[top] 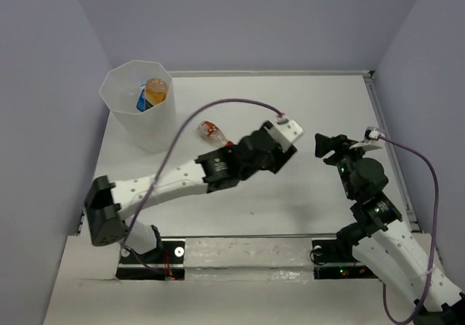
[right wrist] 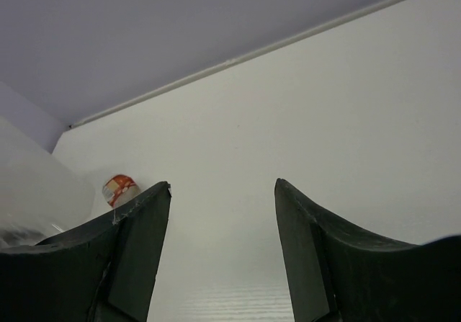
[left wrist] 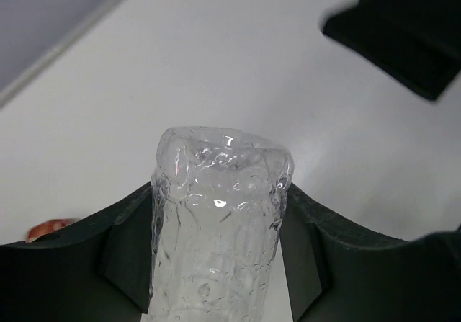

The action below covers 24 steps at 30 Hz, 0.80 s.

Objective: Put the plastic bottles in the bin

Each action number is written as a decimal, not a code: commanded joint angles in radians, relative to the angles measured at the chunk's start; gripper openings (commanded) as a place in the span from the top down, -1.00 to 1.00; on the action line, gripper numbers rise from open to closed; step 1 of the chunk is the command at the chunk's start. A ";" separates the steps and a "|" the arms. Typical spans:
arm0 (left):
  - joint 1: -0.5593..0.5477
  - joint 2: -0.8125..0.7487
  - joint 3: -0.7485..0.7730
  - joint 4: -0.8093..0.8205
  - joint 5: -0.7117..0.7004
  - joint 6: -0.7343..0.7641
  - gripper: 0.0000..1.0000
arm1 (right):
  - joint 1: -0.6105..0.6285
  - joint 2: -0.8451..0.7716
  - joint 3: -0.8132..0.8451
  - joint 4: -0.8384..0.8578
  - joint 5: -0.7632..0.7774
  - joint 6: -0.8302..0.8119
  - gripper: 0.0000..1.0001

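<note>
I can read no words anywhere; the print on the red-labelled bottle [top: 210, 131] and on the labels inside the bin [top: 151, 137] is too small.

White table [top: 290, 194] w/ pale lilac walls [top: 254, 19] on 3 sides, metal strip [top: 389, 143] along rt edge

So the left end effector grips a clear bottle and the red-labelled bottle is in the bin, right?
No: top view shows the red-labelled bottle on the table beside the bin. The left end effector does grip a clear bottle.
</note>
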 commanded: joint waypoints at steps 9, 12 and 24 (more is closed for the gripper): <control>0.631 -0.530 0.106 0.306 -0.065 -0.207 0.23 | 0.010 0.472 0.059 0.414 -0.336 0.034 -0.39; 0.815 -0.492 0.195 0.343 -0.040 -0.229 0.23 | 0.062 0.590 0.115 0.447 -0.359 0.000 -0.40; 1.323 -0.162 0.292 0.509 0.172 -0.431 0.21 | 0.144 1.039 0.480 0.260 -0.585 -0.231 -0.67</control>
